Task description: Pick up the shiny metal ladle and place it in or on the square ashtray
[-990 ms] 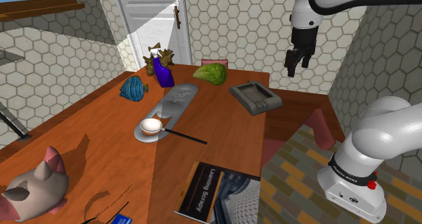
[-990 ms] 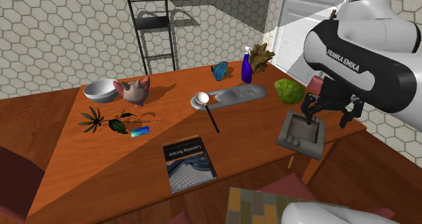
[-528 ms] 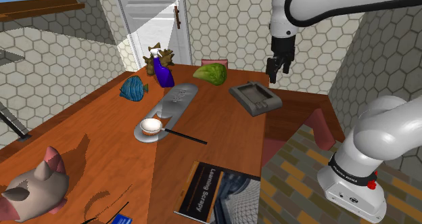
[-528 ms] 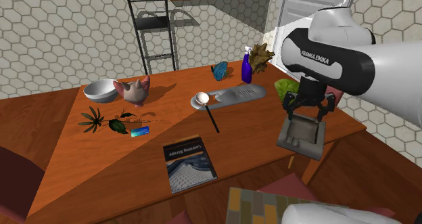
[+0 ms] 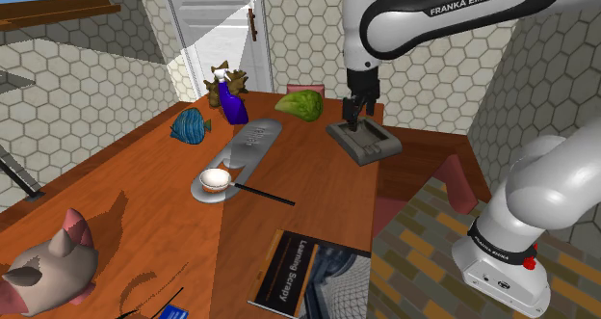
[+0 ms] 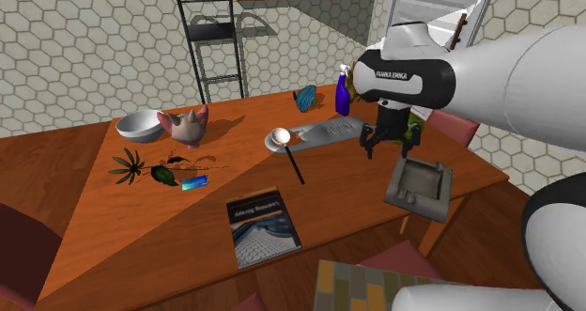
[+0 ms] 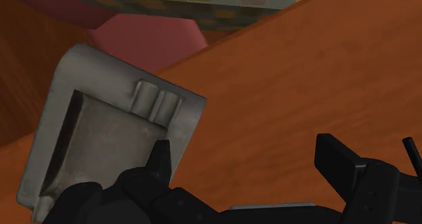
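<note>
1. Tabletop (image 5: 318, 187): brown wood, carrying both task items, which lie flat and at rest on it.

2. Franka arm (image 5: 424, 13): reaches from its stand over the far end of the tabletop, wrist pointing down.

3. Grey oblong platter (image 5: 252, 142): lies between the end effector and the ladle's bowl. It supports that bowl at the end farther from the end effector.

4. Square ashtray (image 5: 371, 146): grey, hollow side up, close to the tabletop's edge. In the wrist view the ashtray (image 7: 108, 141) sits partly under one finger, while the other finger is over bare wood. Judged reason for its position: flat and open-topped, it can receive the ladle without adjustment.

5. Ladle (image 5: 218, 180): the pale round bowl rests on the platter and the thin black handle runs off it onto bare wood. In the second exterior view the ladle (image 6: 279, 137) is likewise untouched. Judged consequence: the handle lies free of other items and is the accessible grasp point.

6. End effector (image 5: 352, 115): fingers spread, nothing between them, hanging just above the ashtray's corner nearest the ladle. The ladle is well apart from it, beyond the platter, toward the shoulder view's lower left. The pick is not yet done.
</note>
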Robot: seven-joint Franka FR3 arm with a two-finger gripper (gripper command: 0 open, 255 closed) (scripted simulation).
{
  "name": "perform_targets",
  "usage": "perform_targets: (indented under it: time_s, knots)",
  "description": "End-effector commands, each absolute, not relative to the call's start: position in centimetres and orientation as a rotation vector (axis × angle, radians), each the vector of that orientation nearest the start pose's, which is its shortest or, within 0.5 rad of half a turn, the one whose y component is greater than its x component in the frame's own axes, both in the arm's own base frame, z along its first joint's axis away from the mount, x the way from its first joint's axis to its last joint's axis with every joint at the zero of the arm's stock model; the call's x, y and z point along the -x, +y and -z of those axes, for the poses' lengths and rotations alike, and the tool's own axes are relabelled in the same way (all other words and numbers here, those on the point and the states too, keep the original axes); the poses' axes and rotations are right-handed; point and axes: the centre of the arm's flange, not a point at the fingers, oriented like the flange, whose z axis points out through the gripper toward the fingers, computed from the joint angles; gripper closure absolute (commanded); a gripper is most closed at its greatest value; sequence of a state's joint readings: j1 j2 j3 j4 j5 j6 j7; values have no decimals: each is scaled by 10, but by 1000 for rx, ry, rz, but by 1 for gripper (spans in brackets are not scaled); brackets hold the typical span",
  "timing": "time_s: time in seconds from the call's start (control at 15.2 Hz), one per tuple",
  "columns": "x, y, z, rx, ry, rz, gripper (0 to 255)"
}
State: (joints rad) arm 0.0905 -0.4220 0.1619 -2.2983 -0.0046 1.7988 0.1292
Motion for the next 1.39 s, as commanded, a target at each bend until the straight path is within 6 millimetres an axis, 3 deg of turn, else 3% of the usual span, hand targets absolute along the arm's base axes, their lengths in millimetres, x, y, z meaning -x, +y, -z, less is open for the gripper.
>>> perform_targets:
  time_s: [0.0,0.66,1.32]
  knots:
    - [-419,130,-492,3217,-221,-106,0]
    - [-483,235,-447,3200,-449,-88,0]
    - [-531,349,-402,3166,-675,-70,0]
